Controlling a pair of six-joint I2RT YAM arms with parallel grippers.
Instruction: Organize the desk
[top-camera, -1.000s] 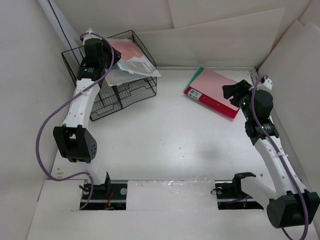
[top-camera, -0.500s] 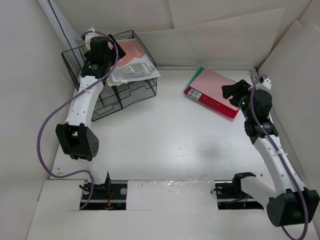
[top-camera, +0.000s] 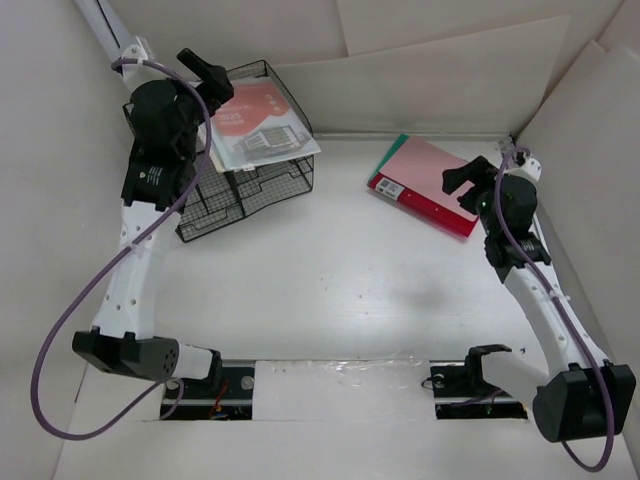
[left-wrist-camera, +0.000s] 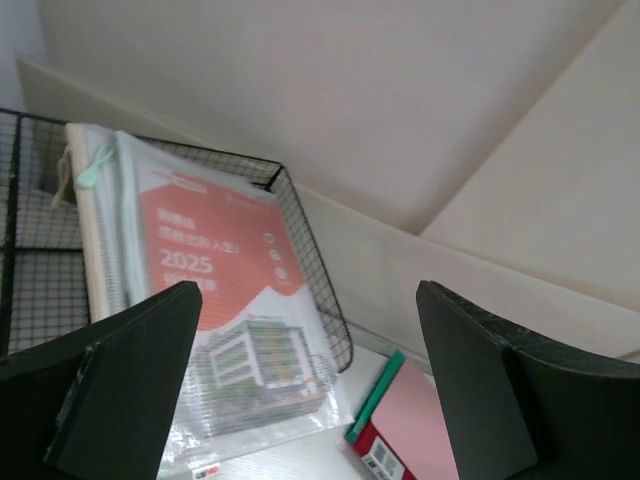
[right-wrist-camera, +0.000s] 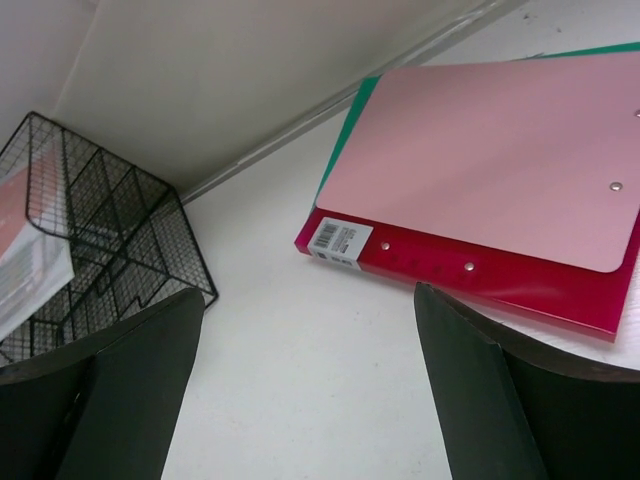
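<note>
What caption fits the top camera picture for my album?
Open left end effector above the wire tray of booklets; open right end effector near the folders.

Large matte white desk, flat and level, thin metal rail along its far edge

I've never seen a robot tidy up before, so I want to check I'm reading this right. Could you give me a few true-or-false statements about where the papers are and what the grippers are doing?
1. The orange-covered booklet lies in the black wire basket. True.
2. The left gripper is clamped on the booklet. False: it is open, clear of the booklet and holding nothing.
3. The pink folder lies on the desk, outside the basket. True.
4. The pink folder lies there alone. False: a green folder shows beneath it.
5. The right gripper is open and empty. True.
</note>
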